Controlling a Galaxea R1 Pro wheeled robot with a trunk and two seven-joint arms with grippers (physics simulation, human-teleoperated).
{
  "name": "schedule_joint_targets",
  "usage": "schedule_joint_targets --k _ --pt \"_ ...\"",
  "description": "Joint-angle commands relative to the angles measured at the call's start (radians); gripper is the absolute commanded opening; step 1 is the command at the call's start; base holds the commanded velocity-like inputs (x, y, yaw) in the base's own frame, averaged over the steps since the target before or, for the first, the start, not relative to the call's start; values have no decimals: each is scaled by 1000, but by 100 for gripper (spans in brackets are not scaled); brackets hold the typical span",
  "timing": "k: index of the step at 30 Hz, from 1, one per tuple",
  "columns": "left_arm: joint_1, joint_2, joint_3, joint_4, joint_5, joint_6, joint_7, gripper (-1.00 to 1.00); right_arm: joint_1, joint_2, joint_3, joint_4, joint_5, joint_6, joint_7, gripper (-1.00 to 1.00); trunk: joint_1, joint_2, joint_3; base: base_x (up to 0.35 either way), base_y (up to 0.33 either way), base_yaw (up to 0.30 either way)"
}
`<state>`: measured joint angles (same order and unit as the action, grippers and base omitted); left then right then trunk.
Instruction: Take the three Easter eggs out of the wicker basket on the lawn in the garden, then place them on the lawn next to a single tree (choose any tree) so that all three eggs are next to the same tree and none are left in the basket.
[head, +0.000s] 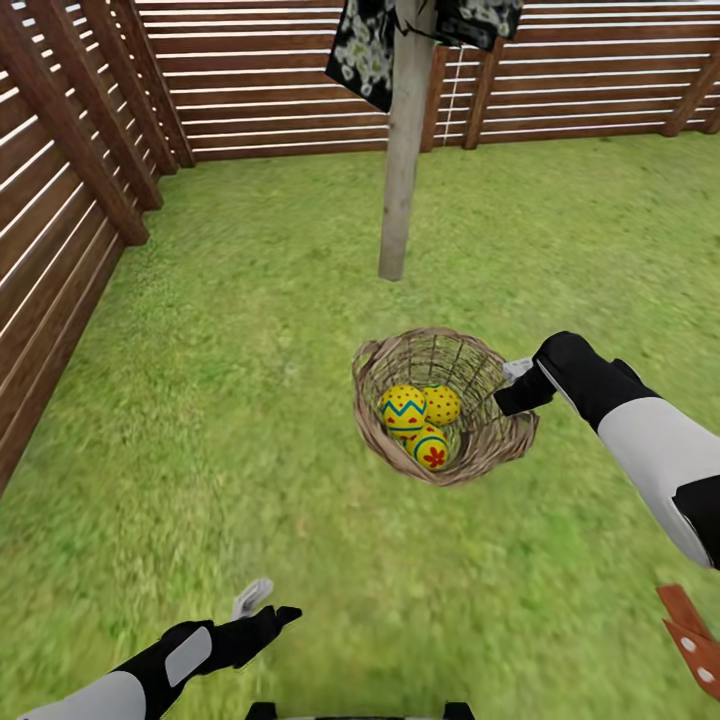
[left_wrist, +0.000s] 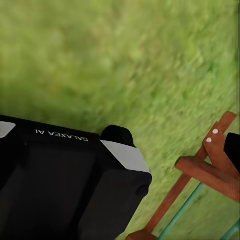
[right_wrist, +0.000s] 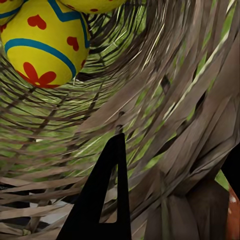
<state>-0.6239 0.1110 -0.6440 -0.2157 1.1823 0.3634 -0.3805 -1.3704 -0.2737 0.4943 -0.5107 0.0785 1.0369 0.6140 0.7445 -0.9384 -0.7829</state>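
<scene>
On the lawn (head: 250, 330), well away from the brown slatted fence (head: 70, 180), the basket (head: 470, 450) sits tipped at six o'clock from the tree (head: 405, 150), three eggs (head: 420, 420) inside. The right gripper (head: 515, 385) touches its three-o'clock rim; I cannot tell its jaws' state. The left gripper (head: 262, 603) hovers apart, also unclear.

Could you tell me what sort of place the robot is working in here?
It looks like a fenced back garden. A lawn of short green grass is bordered by a brown slatted wooden fence, and a tree with a pale trunk stands just beyond the wicker basket of Easter eggs.
</scene>
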Motion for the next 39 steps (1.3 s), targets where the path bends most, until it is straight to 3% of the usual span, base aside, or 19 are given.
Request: schedule_joint_targets --k 1,39 --pt "0 1 -3 -1 7 5 -1 100 -1 -1 4 -2 3 3 9 -100 1 -1 -1 337 89 0" --pt "0 -1 -4 -1 7 -27 -3 100 -1 -1 9 -2 3 2 9 -100 1 -1 -1 339 17 0"
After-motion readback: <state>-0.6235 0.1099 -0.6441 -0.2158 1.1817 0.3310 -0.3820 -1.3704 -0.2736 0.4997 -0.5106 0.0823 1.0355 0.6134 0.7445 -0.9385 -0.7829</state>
